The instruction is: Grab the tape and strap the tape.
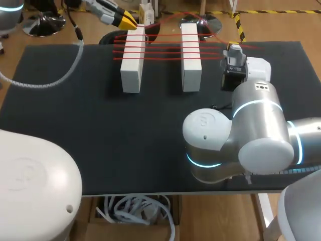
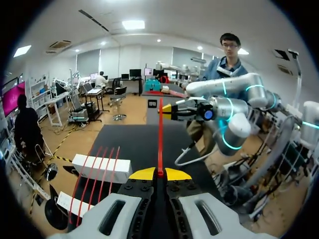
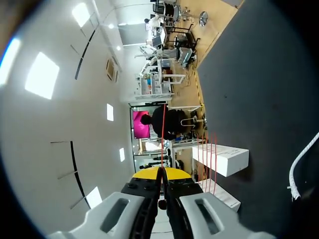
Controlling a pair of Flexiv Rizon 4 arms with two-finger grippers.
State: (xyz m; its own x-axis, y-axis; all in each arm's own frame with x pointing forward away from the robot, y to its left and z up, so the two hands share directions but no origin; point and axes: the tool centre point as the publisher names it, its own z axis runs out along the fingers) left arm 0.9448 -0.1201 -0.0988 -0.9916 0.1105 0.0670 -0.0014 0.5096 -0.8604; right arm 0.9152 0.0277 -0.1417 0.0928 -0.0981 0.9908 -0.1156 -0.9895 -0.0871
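Two white blocks stand side by side at the back of the black table [image 1: 75,125], the left block [image 1: 131,65] and the right block [image 1: 190,60]. Red tape [image 1: 163,47] crosses both blocks in several strands. My left gripper [image 1: 131,21] hangs just behind the left block, shut on the red tape [image 2: 160,144], which runs loosely ahead to my right gripper [image 2: 167,108]. My right gripper [image 1: 231,47] sits to the right of the right block, shut on the tape [image 3: 163,144]. One block [image 3: 219,158] lies ahead of it, to one side.
A white cable hose [image 1: 50,80] loops over the table's left side. The bulky elbow of my right arm [image 1: 235,135] stands over the front right of the table. My left arm's base [image 1: 35,186] fills the front left corner.
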